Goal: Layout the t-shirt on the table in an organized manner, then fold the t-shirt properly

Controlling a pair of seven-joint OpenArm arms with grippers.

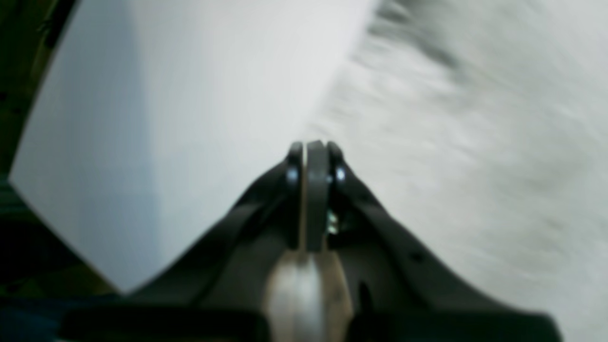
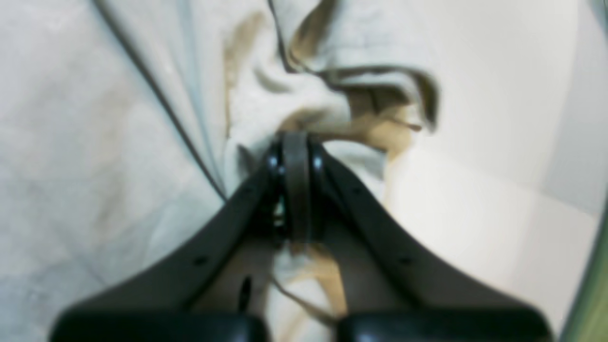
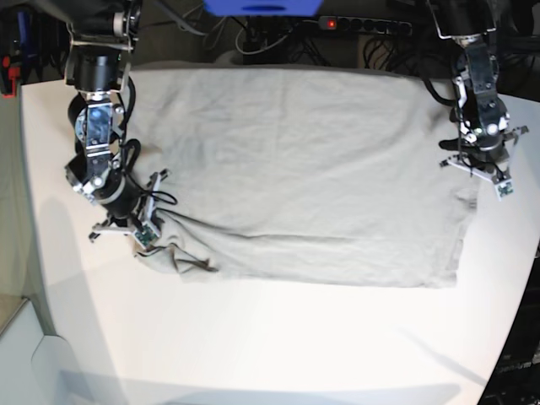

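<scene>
Plain light beige-grey soft cotton t-shirt [image 3: 295,169] spread across the far half of the large smooth white table [image 3: 278,337], mostly flat, with fine creases over the body. Bunched and rumpled at the corner on the base view's left, where darker inner fabric shows through the folds.

Right gripper [image 3: 142,226] clamped on that bunched corner; jaws together with cloth pinched between them, confirmed in the right wrist view [image 2: 295,142]. Left gripper [image 3: 485,173] at the opposite side edge of the garment; jaws closed [image 1: 314,149]. In the left wrist view, a thin pale layer visible between the jaws, probably a hem, but grip on fabric not confirmed.

Handling, as judged: light, limp, no stiffness. Expected to drape, drag and wrinkle when pulled from one point only. Best taken at hems, corners or shoulder seams, where doubled cloth gives a firmer pinch. Even tension from both sides advised to flatten the bunched corner.

Hard to make out: left wrist view heavily blurred, weave smeared. Sleeves and neck label not identifiable in any view. Far hem partly hidden by the arms.
</scene>
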